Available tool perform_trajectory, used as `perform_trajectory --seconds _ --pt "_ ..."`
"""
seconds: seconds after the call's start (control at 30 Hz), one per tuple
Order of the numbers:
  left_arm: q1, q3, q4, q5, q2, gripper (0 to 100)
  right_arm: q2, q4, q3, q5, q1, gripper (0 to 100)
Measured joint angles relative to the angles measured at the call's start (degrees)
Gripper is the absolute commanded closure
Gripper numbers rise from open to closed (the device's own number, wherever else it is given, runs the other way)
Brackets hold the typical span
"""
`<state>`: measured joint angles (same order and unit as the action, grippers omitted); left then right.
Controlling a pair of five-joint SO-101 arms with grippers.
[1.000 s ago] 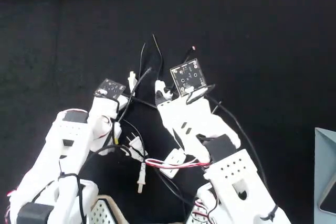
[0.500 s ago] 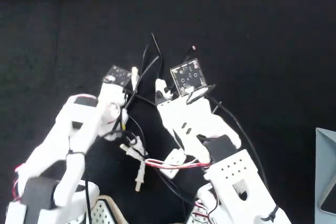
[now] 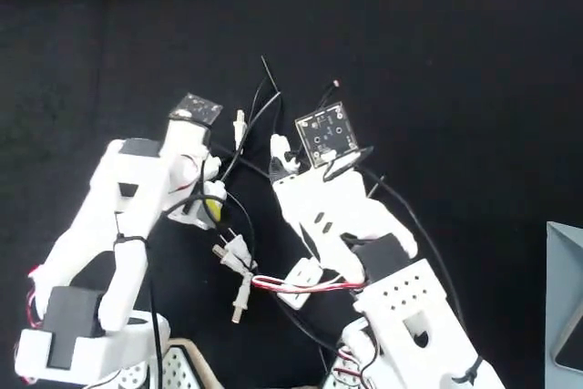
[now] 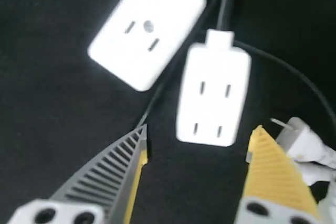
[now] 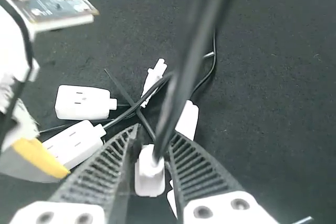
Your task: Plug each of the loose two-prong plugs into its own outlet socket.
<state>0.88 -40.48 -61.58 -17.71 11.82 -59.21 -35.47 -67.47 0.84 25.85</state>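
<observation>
1. Plugs, first one: a white plug (image 5: 148, 177) sat pinched between the closed fingers of the right gripper (image 5: 155, 139). Its black cord (image 5: 194, 51) ran up past the lens. The prongs were hidden between the fingers.
2. On the black table (image 3: 455, 61), between the two arms, lay a loose plug (image 3: 231, 250) and a second loose plug (image 3: 241, 298), close together. Touching or not, could not tell.
3. Receptacles: the double socket (image 4: 212, 95) lay flat, four slots open to view, not yet plugged. The three-hole socket (image 4: 147, 27) lay just beside it, tilted, holes likewise bare.
4. Left gripper (image 4: 199, 130) hung over the double socket's near end, spread wide and gripping nothing, with the yellow finger (image 4: 273, 171) on one side and the grey finger (image 4: 113, 174) on the other.
5. Another plug (image 4: 302, 137) lay beside the yellow finger, one prong showing, its body cut off by the frame edge.
6. White block (image 3: 308, 271), with red wires (image 3: 273, 283) across it, sat half under the right arm. Could not make out what it was.
</observation>
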Motion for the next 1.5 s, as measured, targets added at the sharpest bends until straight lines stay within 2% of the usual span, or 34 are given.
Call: perform_trajectory --seconds 0.2,0.43,0.6,0.77,0.9,1.07,1.27,1.5 --pt "-1.85 0.0 -0.35 -2.55 0.0 70 0.0 0.0 0.0 0.0 0.0 98.7" --pt "-5.01 0.0 5.8 -2.73 -3.08 70 0.0 0.0 0.0 0.0 0.0 98.7" --pt "-8.09 0.0 6.33 -2.81 -3.52 70 0.0 0.0 0.0 0.0 0.0 98.7" --pt "-8.26 2.81 1.14 -3.08 -3.52 70 0.0 0.0 0.0 0.0 0.0 98.7" --pt "-8.79 7.3 -5.27 -3.08 -3.16 70 1.58 0.0 0.0 0.0 3.08 98.7" --pt "-10.55 9.23 -12.13 -3.08 5.8 70 10.2 5.27 0.44 0.0 6.95 98.7" --pt "-21.36 9.32 -13.54 -3.08 20.04 70 26.11 12.48 7.74 -2.37 10.73 98.7" --pt "-33.93 3.6 -13.63 -3.08 24.62 70 43.52 20.04 15.91 -2.64 14.42 98.7"
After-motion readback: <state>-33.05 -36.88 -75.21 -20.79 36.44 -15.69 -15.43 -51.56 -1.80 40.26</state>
